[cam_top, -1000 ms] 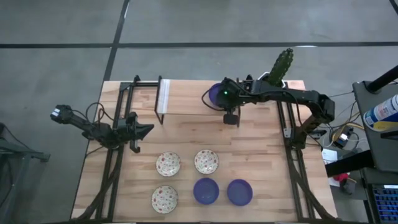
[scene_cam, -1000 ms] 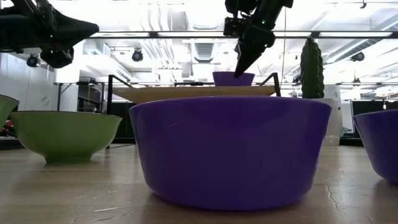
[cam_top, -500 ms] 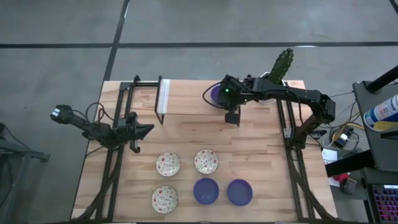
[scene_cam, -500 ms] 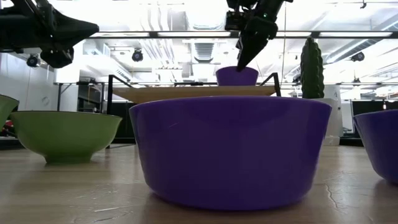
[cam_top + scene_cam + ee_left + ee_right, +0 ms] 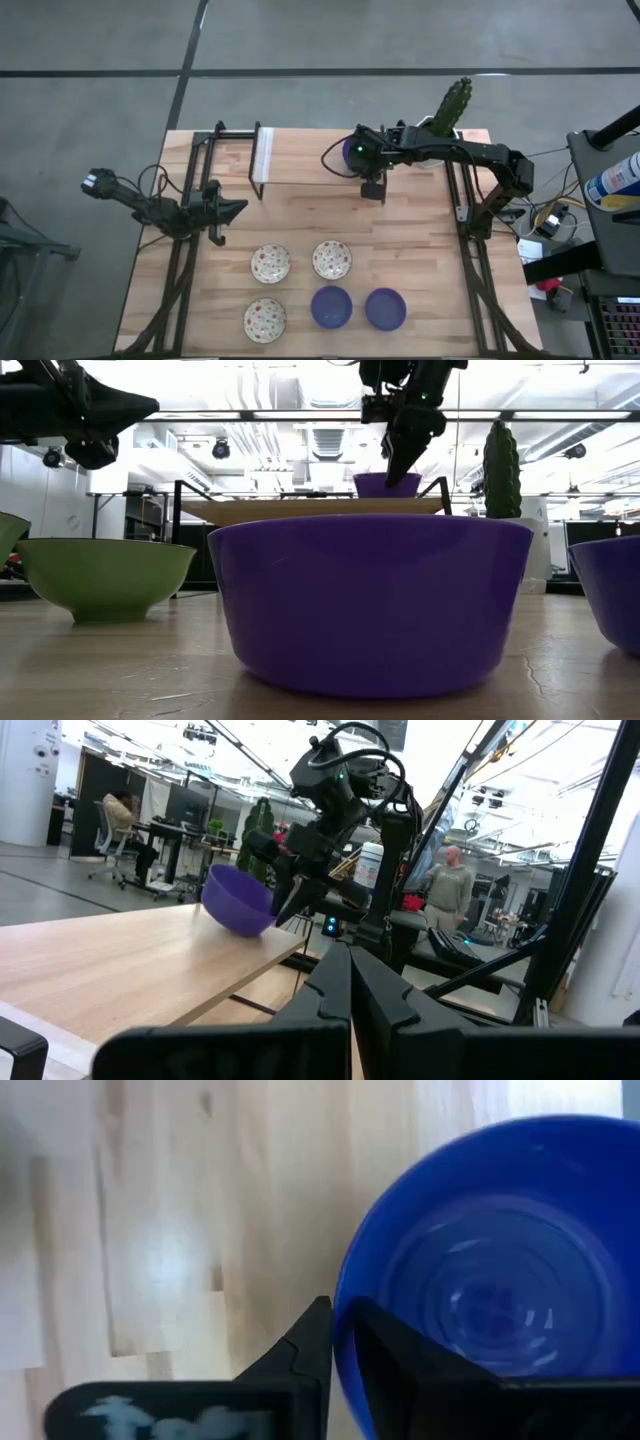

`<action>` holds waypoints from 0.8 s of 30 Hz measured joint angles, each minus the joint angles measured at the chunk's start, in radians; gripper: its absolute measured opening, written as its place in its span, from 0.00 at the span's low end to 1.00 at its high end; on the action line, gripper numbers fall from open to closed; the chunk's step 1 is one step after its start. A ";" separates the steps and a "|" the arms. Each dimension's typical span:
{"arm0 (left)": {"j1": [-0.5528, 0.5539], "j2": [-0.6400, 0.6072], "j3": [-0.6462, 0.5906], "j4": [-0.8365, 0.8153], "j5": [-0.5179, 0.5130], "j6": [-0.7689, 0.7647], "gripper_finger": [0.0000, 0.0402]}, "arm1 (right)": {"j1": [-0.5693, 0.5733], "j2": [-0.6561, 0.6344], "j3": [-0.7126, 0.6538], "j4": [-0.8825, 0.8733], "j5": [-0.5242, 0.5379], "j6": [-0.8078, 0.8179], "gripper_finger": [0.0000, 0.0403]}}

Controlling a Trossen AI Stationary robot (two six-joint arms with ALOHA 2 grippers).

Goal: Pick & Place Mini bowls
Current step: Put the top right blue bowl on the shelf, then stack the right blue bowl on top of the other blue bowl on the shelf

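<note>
Right wrist view: right claw apparently pinches glossy cobalt blue bowl's rim.

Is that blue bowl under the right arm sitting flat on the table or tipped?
Tipped. In the left wrist view the small cobalt blue bowl leans with its rim slanted, the right gripper pinching its edge.
</note>
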 joint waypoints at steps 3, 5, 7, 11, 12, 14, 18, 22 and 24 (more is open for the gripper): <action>0.000 0.000 0.000 0.000 0.000 0.000 0.00 | 0.000 0.000 0.002 -0.006 0.004 0.005 0.16; 0.000 0.000 0.000 0.000 0.000 0.000 0.00 | 0.000 -0.005 0.005 -0.002 0.006 0.007 0.18; 0.000 0.000 0.000 0.000 0.000 0.000 0.00 | 0.002 -0.011 0.008 -0.005 0.008 0.007 0.20; 0.000 0.000 0.000 -0.001 0.000 0.000 0.00 | 0.002 -0.017 0.013 -0.005 0.008 0.015 0.22; 0.000 0.000 0.000 0.000 0.000 0.000 0.00 | 0.002 -0.017 0.016 -0.005 0.008 0.016 0.22; 0.000 0.000 0.000 0.000 0.000 0.000 0.00 | 0.002 -0.017 0.022 -0.008 0.009 0.018 0.23; 0.000 0.000 0.000 0.000 0.000 0.000 0.00 | 0.002 -0.018 0.049 -0.043 0.009 0.026 0.23; 0.000 0.000 0.000 0.000 0.000 0.000 0.00 | 0.012 -0.022 0.086 -0.090 0.010 0.042 0.23; 0.000 0.000 0.000 0.000 0.000 0.000 0.00 | 0.027 -0.023 0.105 -0.115 0.004 0.063 0.23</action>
